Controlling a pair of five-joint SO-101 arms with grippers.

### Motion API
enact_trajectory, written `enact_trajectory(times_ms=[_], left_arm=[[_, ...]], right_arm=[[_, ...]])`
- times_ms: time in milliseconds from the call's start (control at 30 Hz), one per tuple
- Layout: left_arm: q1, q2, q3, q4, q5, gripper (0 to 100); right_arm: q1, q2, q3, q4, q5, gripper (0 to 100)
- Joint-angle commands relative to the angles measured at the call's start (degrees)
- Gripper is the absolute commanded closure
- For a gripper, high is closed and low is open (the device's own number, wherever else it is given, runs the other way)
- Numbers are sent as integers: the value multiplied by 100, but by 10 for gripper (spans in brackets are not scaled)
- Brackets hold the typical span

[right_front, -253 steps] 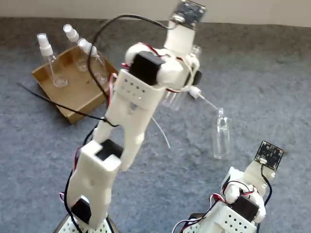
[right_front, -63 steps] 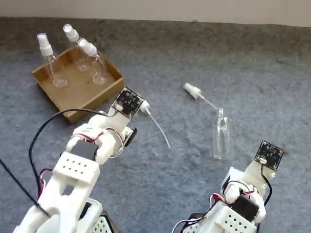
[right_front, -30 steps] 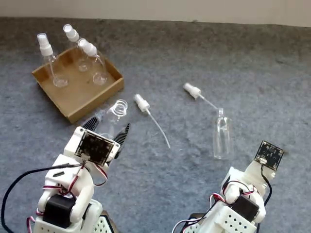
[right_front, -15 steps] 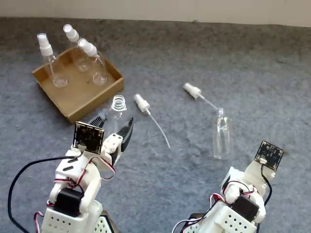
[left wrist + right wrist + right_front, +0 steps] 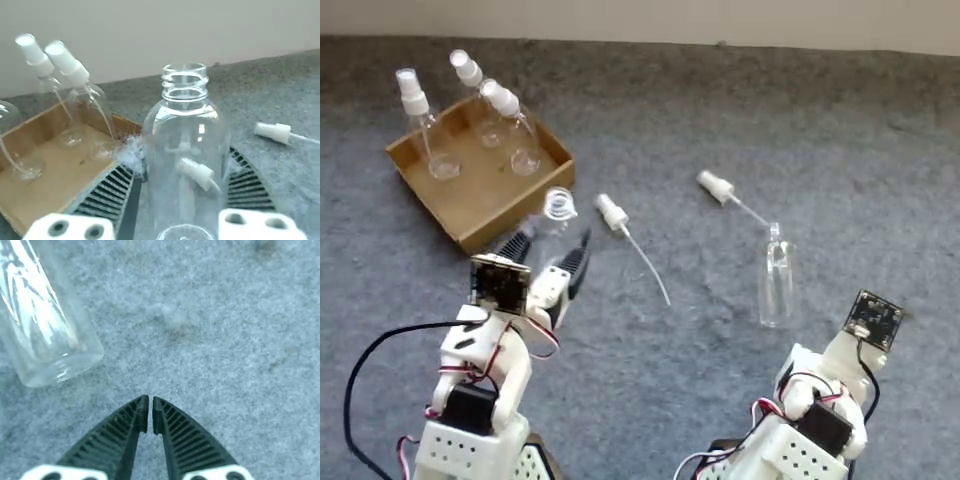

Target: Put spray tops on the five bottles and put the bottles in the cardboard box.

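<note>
Cardboard box (image 5: 515,212) sits toward the tabletop's far left corner. Just off its near wall, the left gripper (image 5: 552,240) is clamped on an upright, uncapped bottle (image 5: 182,150). It looks light, thin and slick, so a gentle mid-body hold seems best. The right gripper (image 5: 150,405) is empty, its jaws together. Spray tops (image 5: 612,212) are probably best gripped by the head, since the tubes look bendy.

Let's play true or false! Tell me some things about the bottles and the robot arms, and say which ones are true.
1. Three capped bottles stand in the cardboard box. True.
2. The left arm holds a bottle with its top on. False: the bottle in the left gripper has an open neck.
3. Two spray tops lie on the carpet. True.
4. The right arm grips a bottle. False: the right gripper is shut on nothing, apart from the lying bottle.
</note>
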Motion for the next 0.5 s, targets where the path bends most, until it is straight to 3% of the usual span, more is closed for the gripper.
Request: enact_trajectory(times_ms=[0,467], left_arm=[[-479,-84,127,-404,62,912],[-497,-48,127,-237,62,915]], right_arm=[[13,-31,769,40,53,979],[-171,-40,813,40,53,977]])
